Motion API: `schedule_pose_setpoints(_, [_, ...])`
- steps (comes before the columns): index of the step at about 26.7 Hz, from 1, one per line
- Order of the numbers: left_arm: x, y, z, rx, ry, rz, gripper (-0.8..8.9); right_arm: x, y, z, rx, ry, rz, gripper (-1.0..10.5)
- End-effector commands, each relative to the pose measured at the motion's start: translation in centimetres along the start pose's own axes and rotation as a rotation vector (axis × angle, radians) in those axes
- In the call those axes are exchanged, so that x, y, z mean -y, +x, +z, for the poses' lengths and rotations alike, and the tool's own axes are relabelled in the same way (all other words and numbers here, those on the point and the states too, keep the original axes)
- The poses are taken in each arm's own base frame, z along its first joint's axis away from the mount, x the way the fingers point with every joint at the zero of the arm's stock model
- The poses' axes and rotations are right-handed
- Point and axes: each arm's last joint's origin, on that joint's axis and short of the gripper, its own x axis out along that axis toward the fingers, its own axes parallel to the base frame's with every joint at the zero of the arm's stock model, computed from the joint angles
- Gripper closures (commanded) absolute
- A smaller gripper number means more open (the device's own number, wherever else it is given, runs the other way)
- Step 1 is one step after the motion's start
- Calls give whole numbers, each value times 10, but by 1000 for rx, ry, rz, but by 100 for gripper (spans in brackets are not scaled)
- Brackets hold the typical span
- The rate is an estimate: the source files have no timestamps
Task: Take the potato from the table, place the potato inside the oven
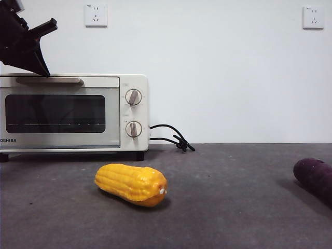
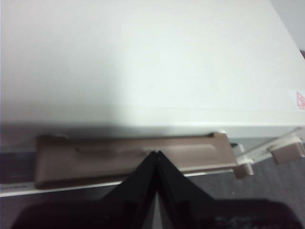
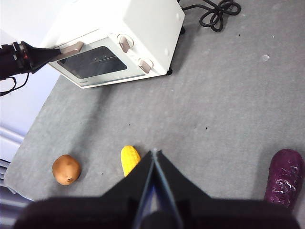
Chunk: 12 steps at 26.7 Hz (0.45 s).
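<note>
Left pincer [image 2: 156, 155] clenched, tips on the tan bar handle [image 2: 136, 157] of the cream-white toaster oven [image 1: 72, 111], door closed. Right pincer [image 3: 154, 153] clenched, raised above the dark grey worktop [image 3: 214, 109]. Small tan-brown potato [image 3: 66, 169] lies on the worktop left of the yellow corn cob [image 1: 131, 183]

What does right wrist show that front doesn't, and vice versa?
Right wrist only: the potato lying on the table, apart from the corn, and the right gripper with jaws shut, holding nothing.
Front only: two wall sockets.
Both: the oven with its door closed, the left gripper at the door handle, the corn cob, the purple vegetable and the black cord.
</note>
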Motion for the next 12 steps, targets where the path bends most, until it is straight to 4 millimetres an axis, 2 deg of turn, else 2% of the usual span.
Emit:
schedule_pose_setpoints(1, [-4, 6, -1, -4, -11, 10, 819, -1, -1, 1, -1, -13, 8, 947])
schedule_pose_setpoints(12, [-8, 15, -4, -25, -14, 17, 819, -1, -1, -1, -17, -1, 3, 947])
